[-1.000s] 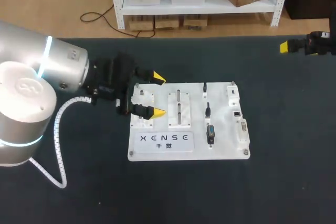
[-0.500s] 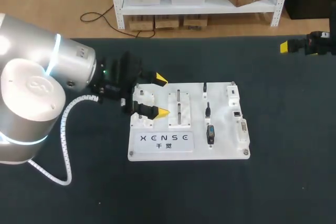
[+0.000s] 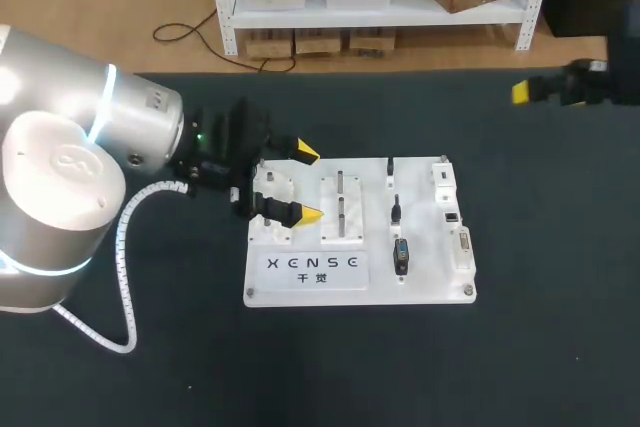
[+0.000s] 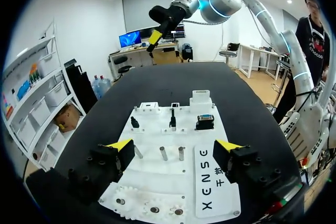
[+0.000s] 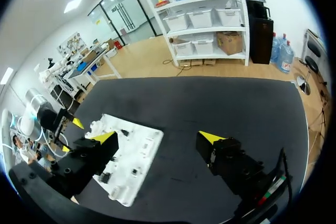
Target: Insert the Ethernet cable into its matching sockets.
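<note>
Ethernet cable [image 3: 396, 211]: apparently the small black piece mid-board [image 3: 430, 279], too small to confirm. Right arm [image 3: 592, 83] is cut off at the table's far corner, right gripper [image 5: 157, 137] spread, gripping nothing. Left gripper [image 3: 305, 183] hangs tilted over the board's left end, fingers apart.

Table [image 3: 400, 367]: black covering, matt, with a fine cloth-like look.
Board [image 3: 430, 277]: white plastic, smooth, dull satin finish — lettering printed flat in black.
Pins [image 4: 164, 153] on the board: bare metal, bright and polished.
Connector [image 4: 205, 122]: dark plastic body, slight sheen on its face.
Left arm [image 3: 130, 117]: silver-grey shell, smooth, soft metallic sheen.
Joint cap [image 3: 55, 172]: white, smooth, semi-gloss.
Spiral wrap [image 3: 118, 277]: white plastic, ribbed.
Left gripper [image 4: 174, 145] and right gripper [image 5: 157, 137]: black matt finger bodies — whether plastic or coated metal cannot be told. The tips are yellow, smooth and matt.
</note>
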You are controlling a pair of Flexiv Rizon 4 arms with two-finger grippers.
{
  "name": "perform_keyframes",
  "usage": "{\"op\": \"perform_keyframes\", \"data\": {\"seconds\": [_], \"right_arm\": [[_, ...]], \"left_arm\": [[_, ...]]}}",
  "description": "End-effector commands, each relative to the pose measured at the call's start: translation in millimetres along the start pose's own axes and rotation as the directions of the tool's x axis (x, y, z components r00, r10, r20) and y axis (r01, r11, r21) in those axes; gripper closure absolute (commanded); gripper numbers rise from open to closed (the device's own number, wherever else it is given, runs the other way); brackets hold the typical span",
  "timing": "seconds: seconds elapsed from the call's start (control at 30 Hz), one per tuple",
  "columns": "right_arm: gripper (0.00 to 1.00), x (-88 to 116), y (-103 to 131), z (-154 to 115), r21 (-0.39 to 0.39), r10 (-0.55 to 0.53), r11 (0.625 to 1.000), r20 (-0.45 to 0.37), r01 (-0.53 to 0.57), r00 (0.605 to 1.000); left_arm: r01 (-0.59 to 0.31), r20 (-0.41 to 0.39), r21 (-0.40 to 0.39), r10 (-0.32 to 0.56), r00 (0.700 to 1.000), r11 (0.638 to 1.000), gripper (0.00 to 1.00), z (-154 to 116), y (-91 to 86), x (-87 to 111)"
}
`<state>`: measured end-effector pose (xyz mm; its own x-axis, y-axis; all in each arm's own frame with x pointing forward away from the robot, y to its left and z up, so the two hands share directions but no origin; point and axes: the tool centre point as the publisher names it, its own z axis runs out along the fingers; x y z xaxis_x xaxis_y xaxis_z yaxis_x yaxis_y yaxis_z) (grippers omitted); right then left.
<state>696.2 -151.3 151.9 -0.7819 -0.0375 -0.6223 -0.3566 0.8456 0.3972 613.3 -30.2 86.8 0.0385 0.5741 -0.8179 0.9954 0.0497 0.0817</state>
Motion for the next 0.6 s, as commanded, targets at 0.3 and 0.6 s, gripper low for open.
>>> {"op": "perform_keyframes", "data": {"seconds": [0.3,0.6], "right_arm": [[0.0,19.2,74.3,34.3,0.27,0.011,0.962,-0.191,0.042,0.982],[0.0,51.8,110.5,66.0,0.318,0.021,0.943,-0.34,0.094,0.94]], "left_arm": [[0.0,-0.001,0.0,0.0,1.0,1.0,0.0,1.4,0.9,0.5],[0.0,-0.001,0.0,0.0,1.0,1.0,0.0,1.4,0.9,0.5]]}}
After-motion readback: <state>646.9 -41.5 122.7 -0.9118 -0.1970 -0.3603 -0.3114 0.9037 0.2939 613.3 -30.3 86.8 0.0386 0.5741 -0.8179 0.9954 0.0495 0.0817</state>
